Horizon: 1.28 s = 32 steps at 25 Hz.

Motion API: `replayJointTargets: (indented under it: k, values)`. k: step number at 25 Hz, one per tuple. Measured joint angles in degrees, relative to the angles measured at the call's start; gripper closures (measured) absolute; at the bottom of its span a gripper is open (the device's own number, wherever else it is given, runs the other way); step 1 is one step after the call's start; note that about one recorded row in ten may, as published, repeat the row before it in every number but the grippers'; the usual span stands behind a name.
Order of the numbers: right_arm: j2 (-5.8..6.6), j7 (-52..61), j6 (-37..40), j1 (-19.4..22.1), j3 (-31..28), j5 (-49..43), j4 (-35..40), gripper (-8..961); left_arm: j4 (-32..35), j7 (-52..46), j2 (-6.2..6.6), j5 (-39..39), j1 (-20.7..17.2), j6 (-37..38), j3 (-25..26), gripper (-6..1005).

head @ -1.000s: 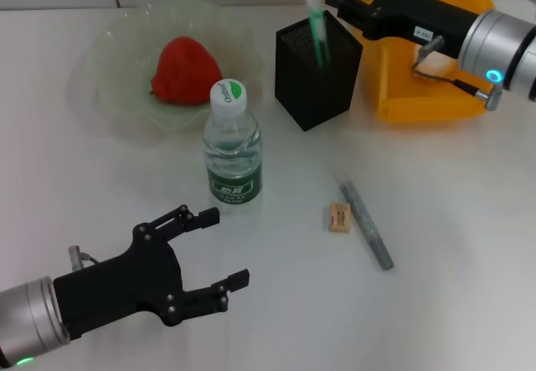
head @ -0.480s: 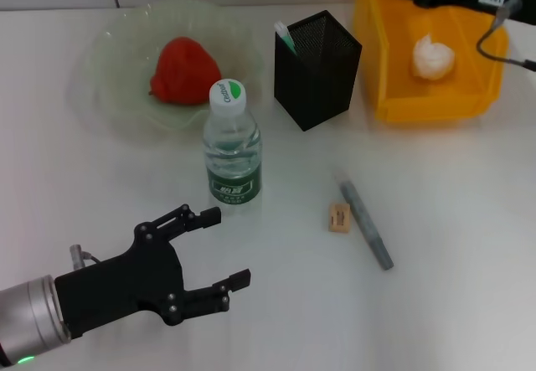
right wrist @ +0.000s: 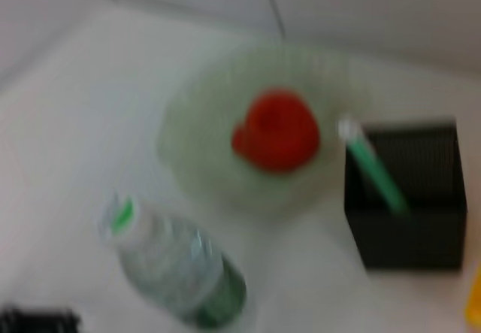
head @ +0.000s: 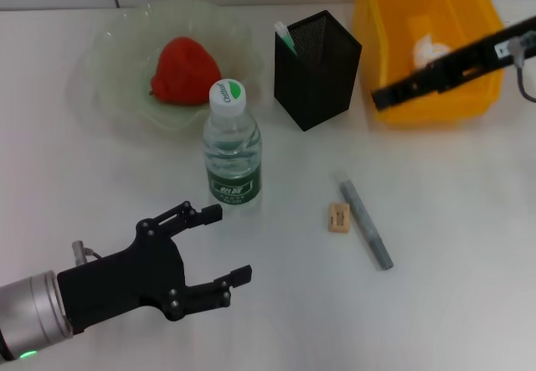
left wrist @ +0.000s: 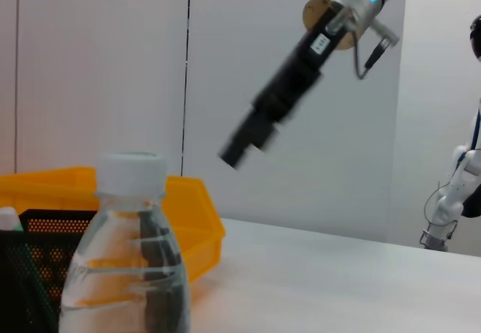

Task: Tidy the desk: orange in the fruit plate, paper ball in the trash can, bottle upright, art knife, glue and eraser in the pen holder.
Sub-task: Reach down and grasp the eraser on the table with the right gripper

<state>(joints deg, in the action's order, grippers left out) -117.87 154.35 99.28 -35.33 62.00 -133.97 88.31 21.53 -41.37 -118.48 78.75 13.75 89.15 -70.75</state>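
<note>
Left gripper (head: 219,245) rests open near the table's front edge, just before the upright bottle (head: 232,149). Right gripper (head: 394,93) hangs over the yellow bin (head: 394,19); it is open. Eraser (head: 339,218) and knife (head: 366,224) lie on the table.

The right gripper (head: 381,99) has left the pen holder (head: 318,69): a second ago it hung just above it with the glue stick (head: 286,37) half in, then pulled back over the far edge of the yellow bin (head: 394,44), and now reaches across the bin's front, above the table. The glue stick has dropped in and leans in a corner. The paper ball (head: 429,51), uncovered meanwhile, is partly hidden again.
</note>
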Motion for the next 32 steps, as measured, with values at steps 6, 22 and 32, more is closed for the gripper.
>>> replayJointTargets:
  k: [6,22,32]
  values:
    - [-0.99,1.2,7.3,-9.5,5.5,-14.6,-6.2,116,0.0,0.0,0.01,0.0,0.5,0.0,-0.3,138]
    - [-1.66,-3.6,1.6,-10.8,23.5,-16.5,-11.4,119,-0.2,0.0,-0.08,0.0,0.6,-0.6,-0.5,138]
    - [-1.78,9.1,-3.1,-11.7,23.5,-16.6,-16.0,119,-0.2,0.0,-0.08,0.0,0.9,-0.7,-0.5,138]
